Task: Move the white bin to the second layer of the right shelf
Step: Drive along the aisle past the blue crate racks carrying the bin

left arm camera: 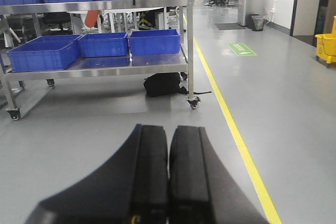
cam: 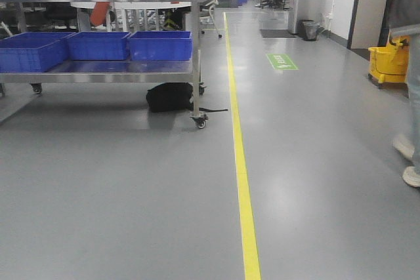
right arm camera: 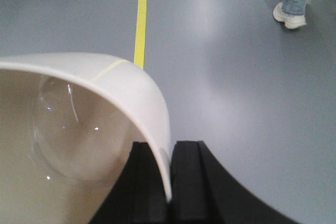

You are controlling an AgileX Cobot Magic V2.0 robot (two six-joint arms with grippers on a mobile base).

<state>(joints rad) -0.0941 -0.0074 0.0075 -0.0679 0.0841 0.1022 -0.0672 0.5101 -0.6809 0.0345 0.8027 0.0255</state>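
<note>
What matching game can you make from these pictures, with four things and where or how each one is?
Things:
1 white bin
2 left tool
3 black bag
4 yellow mop bucket

Place or state:
A on the floor under the steel cart
B shut, holding nothing
C rim pinched by the right tool
D far right of the floor, beyond the yellow line

Pairs: 1-C, 2-B, 3-A, 4-D
</note>
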